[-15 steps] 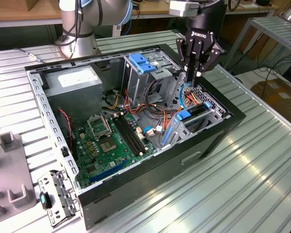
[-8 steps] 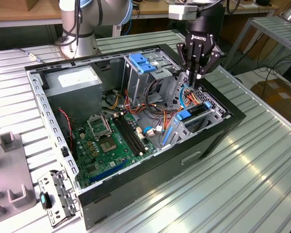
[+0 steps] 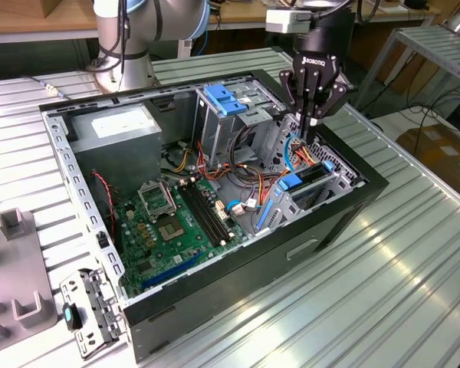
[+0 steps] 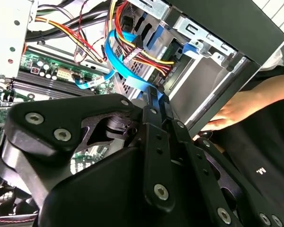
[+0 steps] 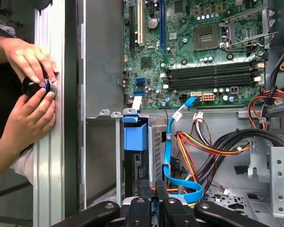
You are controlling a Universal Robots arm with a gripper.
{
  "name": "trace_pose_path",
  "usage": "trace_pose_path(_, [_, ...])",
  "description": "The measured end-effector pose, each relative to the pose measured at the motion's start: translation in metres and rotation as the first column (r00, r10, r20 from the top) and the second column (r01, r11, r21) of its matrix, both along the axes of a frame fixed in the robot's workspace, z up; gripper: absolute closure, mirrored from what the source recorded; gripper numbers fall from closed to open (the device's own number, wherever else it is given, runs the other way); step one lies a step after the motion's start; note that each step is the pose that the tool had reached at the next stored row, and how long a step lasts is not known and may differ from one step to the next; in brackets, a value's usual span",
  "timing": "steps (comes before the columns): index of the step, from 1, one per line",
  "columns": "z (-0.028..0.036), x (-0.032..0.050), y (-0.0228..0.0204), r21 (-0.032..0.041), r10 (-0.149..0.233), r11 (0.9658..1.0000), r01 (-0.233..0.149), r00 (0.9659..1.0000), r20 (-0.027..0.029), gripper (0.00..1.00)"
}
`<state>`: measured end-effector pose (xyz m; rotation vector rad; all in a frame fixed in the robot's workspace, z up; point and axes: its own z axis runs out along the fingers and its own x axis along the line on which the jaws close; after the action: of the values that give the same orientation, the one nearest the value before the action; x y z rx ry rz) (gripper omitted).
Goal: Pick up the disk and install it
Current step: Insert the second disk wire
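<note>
Pointing down at a slant from my arm, I, the gripper, hang over the metal cage at the corner of the open computer case. My two fingers are pressed close together, with no gap that I can see. I cannot tell if they touch anything.

One disk sits on its edge in the cage right under me, its blue rail sticking up. One flat blue cable curls just beside it.

Past that lies one green board. Farther off is one big grey box with one white sticker; its print is too small to read.

Outside the case, two hands of a person hold a small round black thing on the table.
</note>
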<state>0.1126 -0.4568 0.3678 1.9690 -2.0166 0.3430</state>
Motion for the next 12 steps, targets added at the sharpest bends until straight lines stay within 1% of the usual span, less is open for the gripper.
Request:
trace_pose_path(2, [-0.0016, 0.0000, -0.0014, 0.0060, 0.000, 1.0000, 0.000, 1.0000, 0.0010, 0.84])
trace_pose_path(3, [-0.0024, 0.0000, -0.0025, 0.0128, 0.000, 0.9999, 0.000, 1.0000, 0.0016, 0.84])
trace_pose_path(4, [-0.0030, -0.0002, -0.0039, 0.0232, 0.000, 0.9997, 0.000, 1.0000, 0.0022, 0.84])
trace_pose_path(5, [-0.0037, -0.0004, -0.0062, 0.0385, 0.000, 0.9993, 0.000, 1.0000, 0.0024, 0.84])
trace_pose_path(6, [-0.0043, -0.0007, -0.0082, 0.0520, 0.000, 0.9986, 0.000, 1.0000, 0.0025, 0.84])
trace_pose_path(7, [-0.0046, -0.0008, -0.0094, 0.0603, 0.000, 0.9982, 0.000, 1.0000, 0.0025, 0.84])
trace_pose_path(8, [-0.0050, -0.0011, -0.0109, 0.0705, 0.000, 0.9975, 0.000, 1.0000, 0.0025, 0.84])
trace_pose_path(9, [-0.0058, -0.0015, -0.0139, 0.0811, 0.000, 0.9967, 0.000, 1.0000, 0.0025, 0.84])
trace_pose_path(11, [-0.0081, -0.0018, -0.0178, 0.0843, 0.000, 0.9964, 0.000, 1.0000, 0.0025, 0.84])
trace_pose_path(12, [-0.0099, -0.0020, -0.0214, 0.0880, 0.000, 0.9961, 0.000, 1.0000, 0.0025, 0.84])
